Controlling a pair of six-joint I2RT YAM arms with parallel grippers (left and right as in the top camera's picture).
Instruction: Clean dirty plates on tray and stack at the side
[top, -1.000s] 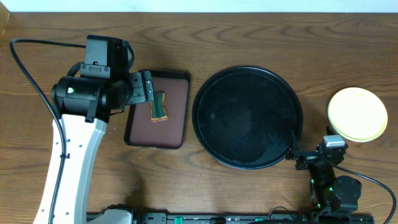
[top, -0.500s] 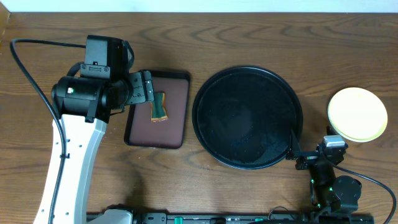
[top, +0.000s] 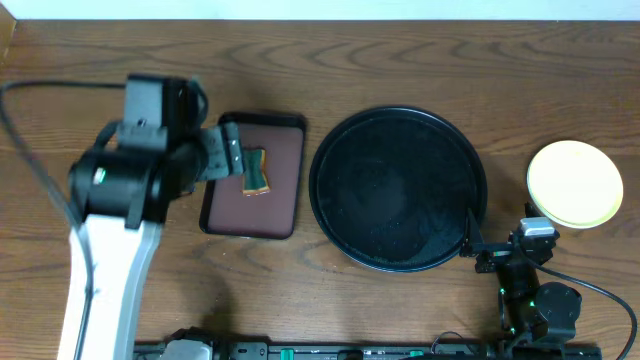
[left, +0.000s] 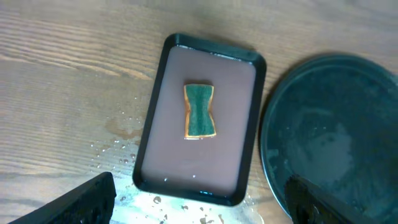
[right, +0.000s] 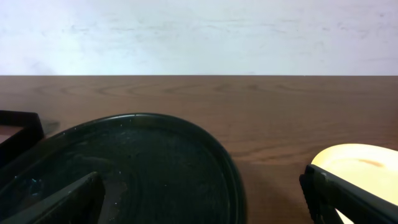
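Two claws are in view, and both stand apart with nothing held. The left claw is poised above the rectangular tray, which lies left of centre on the bench. Its fingers are spread wide to either side of the sponge, which is laid flat in the middle of that tray. The sponge is judged to be kept there so that it is wetted and can be reached by the left arm alone. Water droplets are seen on the bench just beside that tray, as is expected of wet cleaning.

The right claw is parked low at the near edge of the bench, towards the right corner. It is aimed across the round tray with its fingers wide. The round tray is set at the centre of the bench, within reach of both arms, and no plate is carried on it.

The plates are stacked near the right edge of the bench, apart from the round tray. A pale yellow plate is uppermost, and the number beneath it cannot be told. The stack is judged to be placed there so that cleaned plates are kept away from the wet area. With no plate on the round tray, the task is judged to be at or near completion.
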